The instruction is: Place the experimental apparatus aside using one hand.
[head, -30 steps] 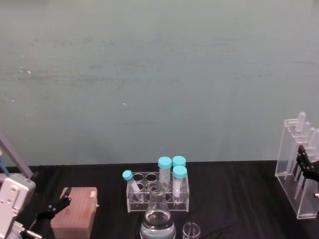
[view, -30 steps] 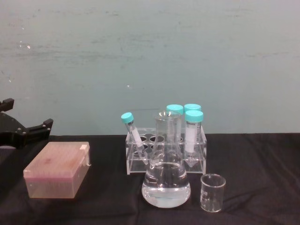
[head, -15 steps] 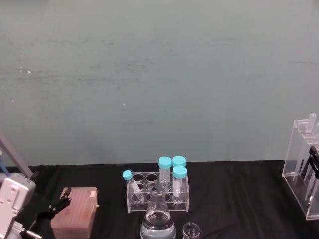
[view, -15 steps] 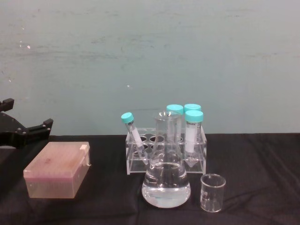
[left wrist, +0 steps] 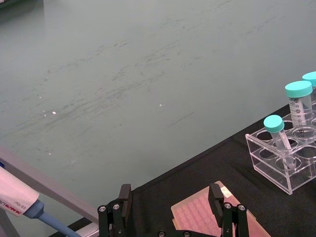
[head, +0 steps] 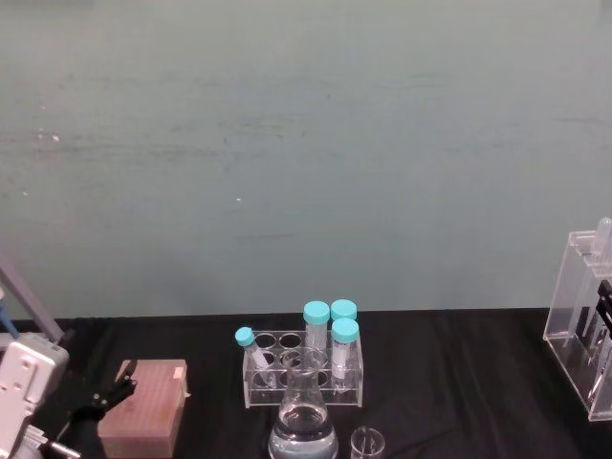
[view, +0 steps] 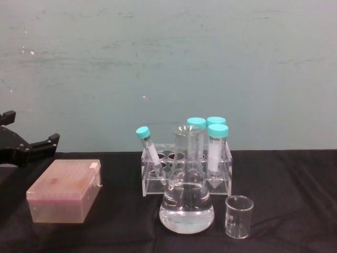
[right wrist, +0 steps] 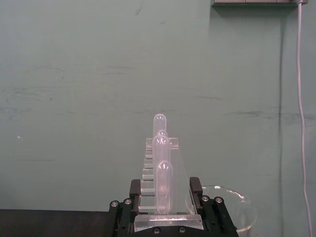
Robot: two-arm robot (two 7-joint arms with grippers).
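Where the rack is: the acrylic rack (head: 583, 316) with its long glass tubes (right wrist: 160, 143) is at the far right edge of the head view, well apart from the conical flask (view: 187, 203) and the beaker (view: 239, 216) in the middle of the black table (view: 295, 184).
Right arm: the right gripper (right wrist: 166, 190) pinches the rack from both sides, with the tubes rising between its fingers.
Left arm: the left gripper (left wrist: 170, 197) is spread and holds nothing, idle near the pink box (view: 63, 192).
Contact with table: I cannot tell if the rack rests on it.
Handling: probably light and stiff, but the smooth acrylic is slippery, and the loose tubes are fragile.
Where to hold: the flat side walls, keeping it upright.
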